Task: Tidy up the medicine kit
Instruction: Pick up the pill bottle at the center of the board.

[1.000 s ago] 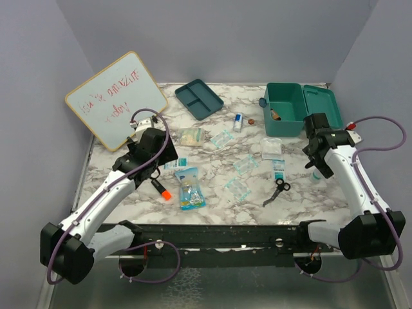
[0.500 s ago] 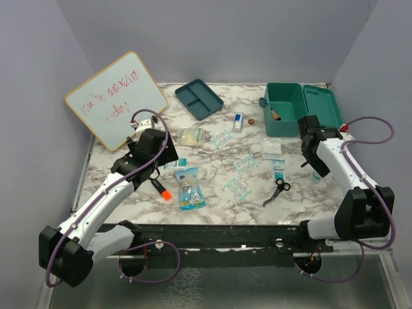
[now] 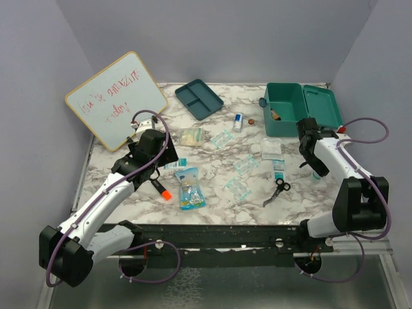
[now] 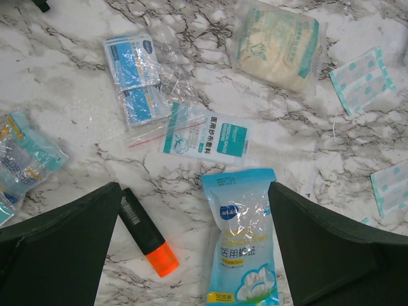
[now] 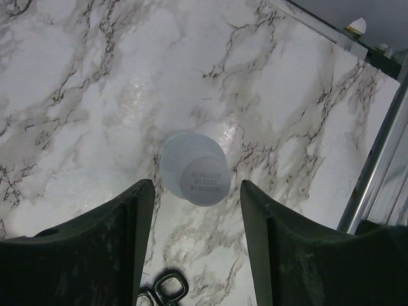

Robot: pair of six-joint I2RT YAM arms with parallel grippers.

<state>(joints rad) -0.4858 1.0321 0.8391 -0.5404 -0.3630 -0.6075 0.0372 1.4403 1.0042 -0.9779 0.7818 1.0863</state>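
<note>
tabletop (image 4: pixel 76 146): white marble with dark veins is showing under everything, with packets scattered across its middle.
marker (image 4: pixel 148 241): black with an orange cap, it is lying flat at about 8 o'clock, just left of a light-blue pouch (image 4: pixel 245 239).
left end effector (image 4: pixel 192 191): it is hanging over the marker and the pouch with its fingers spread as wide as they go, and nothing is sitting between them.
scissors (image 3: pixel 277 191): small and black-handled, they are lying at about 4 o'clock.
right end effector (image 5: pixel 194 186): it is slanting down at about 3 o'clock, its fingers parted and standing either side of a white bottle (image 5: pixel 194 167). A sliver of marble is showing beside the bottle, so it is not gripping it.
sachets (image 4: pixel 137 80): blue ones in a clear zip bag are lying beyond the marker, touching a white-and-teal packet (image 4: pixel 207 137).
medicine kit (image 3: pixel 283 127): the teal box is sitting at about 1 o'clock with its lid (image 3: pixel 320 105) thrown back flat to the right. Something small is lying inside.
divided tray (image 3: pixel 199 99): it is resting at about 12 o'clock, well apart from the box.
whiteboard (image 3: pixel 116 100): it is leaning at about 10 o'clock, showing red writing.
</note>
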